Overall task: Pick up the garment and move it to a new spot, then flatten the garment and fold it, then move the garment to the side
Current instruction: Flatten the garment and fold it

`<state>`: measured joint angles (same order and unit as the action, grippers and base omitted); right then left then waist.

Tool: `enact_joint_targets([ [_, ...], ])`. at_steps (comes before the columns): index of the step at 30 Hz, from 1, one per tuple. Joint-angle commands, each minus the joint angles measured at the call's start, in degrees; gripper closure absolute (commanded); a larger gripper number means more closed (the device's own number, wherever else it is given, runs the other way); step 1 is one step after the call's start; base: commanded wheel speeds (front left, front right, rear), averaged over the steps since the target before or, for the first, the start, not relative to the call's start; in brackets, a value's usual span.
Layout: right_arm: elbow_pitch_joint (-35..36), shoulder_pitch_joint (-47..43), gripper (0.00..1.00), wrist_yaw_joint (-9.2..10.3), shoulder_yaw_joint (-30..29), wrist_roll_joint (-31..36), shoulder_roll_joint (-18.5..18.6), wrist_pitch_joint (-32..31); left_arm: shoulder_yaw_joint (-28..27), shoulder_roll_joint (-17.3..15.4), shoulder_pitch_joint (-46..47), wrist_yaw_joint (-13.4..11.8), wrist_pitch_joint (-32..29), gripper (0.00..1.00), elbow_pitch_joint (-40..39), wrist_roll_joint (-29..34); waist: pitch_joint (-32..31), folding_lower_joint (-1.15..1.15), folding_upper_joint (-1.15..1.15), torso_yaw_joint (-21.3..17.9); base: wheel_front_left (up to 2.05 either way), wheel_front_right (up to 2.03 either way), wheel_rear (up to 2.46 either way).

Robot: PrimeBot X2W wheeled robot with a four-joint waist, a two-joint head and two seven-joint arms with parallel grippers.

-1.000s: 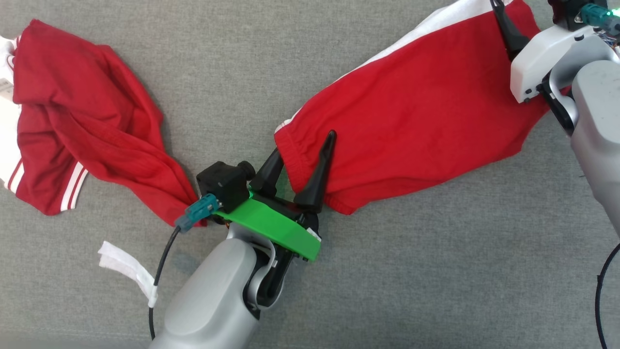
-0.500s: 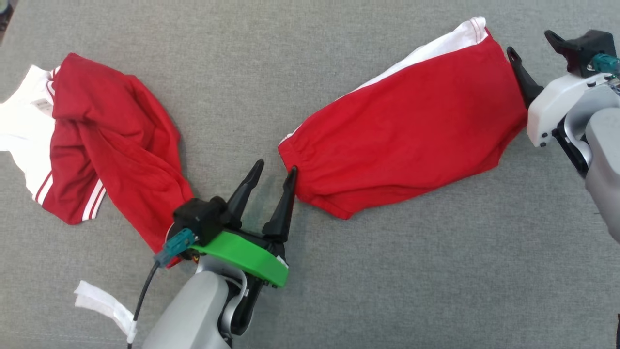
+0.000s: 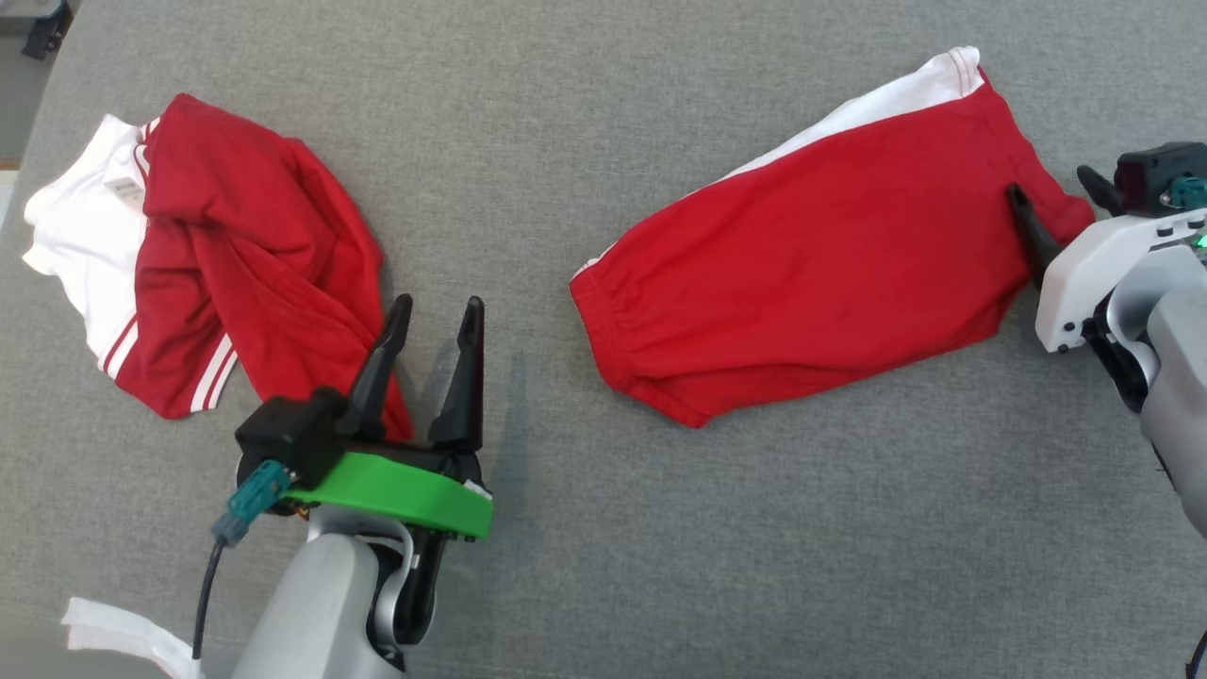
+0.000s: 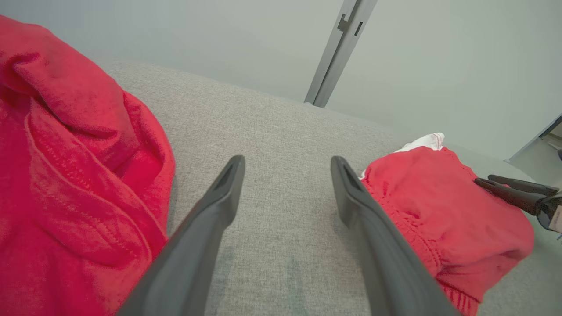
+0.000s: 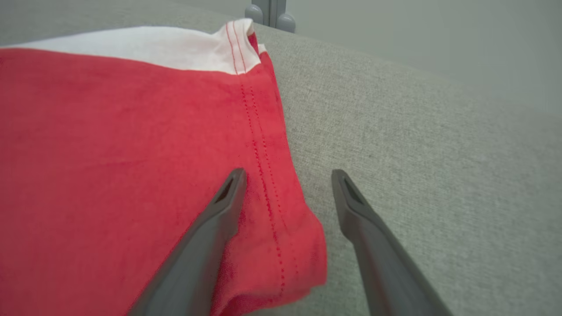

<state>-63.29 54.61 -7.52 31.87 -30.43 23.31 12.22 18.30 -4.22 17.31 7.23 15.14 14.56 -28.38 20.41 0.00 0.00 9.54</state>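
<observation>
The garment [image 3: 820, 255] is red with a white side stripe and lies spread flat at the right of the grey fabric surface [image 3: 660, 547]. My left gripper [image 3: 439, 302] stands open over bare fabric, well left of the garment's gathered waistband, with nothing between its fingers. In the left wrist view this gripper [image 4: 287, 162] points between two red cloths, the garment [image 4: 439, 210] to its right. My right gripper [image 3: 1049, 182] is open at the garment's right end. In the right wrist view [image 5: 288, 173] one finger lies over the stitched hem [image 5: 263, 166], the other over bare surface.
A second garment [image 3: 226, 273], crumpled, red and white, lies at the left, close beside my left gripper. A white strip [image 3: 123, 641] lies at the bottom left corner. The surface's edge [image 3: 38, 123] runs at the upper left. A grey post [image 4: 338, 48] stands beyond the far edge.
The head camera has shifted. My left gripper has drawn back off the garment's waistband to the left. My right gripper is still at the garment's right end. The garment stays flat.
</observation>
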Motion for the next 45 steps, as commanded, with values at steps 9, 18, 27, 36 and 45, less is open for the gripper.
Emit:
enact_joint_targets([
  [9,-0.5,-2.8,1.0,0.02,1.6,-5.6,-1.7,-3.5,-4.4,1.1,-3.4,0.1,0.0,0.0,-2.5,0.8,0.0,0.0,0.0,0.3,0.0,0.0,0.0],
  [18,0.8,-2.3,1.0,0.07,2.4,-7.8,-1.3,0.8,-5.4,1.3,-4.4,0.2,0.0,0.0,-2.2,2.0,-2.7,0.0,0.0,-2.9,0.0,0.0,0.0],
  [27,3.8,-6.8,1.0,0.07,0.9,-6.8,0.3,2.9,-5.3,1.2,-5.7,0.3,0.0,0.0,-1.7,1.8,-7.3,0.0,0.0,-9.6,0.0,0.0,0.0],
  [36,11.4,-16.9,1.0,0.07,-10.7,-2.3,-0.8,3.0,-5.1,1.2,-7.3,0.2,0.0,0.0,-1.1,2.3,-9.3,0.0,0.0,-14.5,0.0,0.0,0.0],
  [45,17.3,-21.5,1.0,0.06,-20.5,5.4,-4.7,3.0,-4.4,1.2,-7.6,0.2,0.0,0.0,-0.4,2.7,-9.3,0.0,0.0,-14.0,0.0,0.0,0.0],
])
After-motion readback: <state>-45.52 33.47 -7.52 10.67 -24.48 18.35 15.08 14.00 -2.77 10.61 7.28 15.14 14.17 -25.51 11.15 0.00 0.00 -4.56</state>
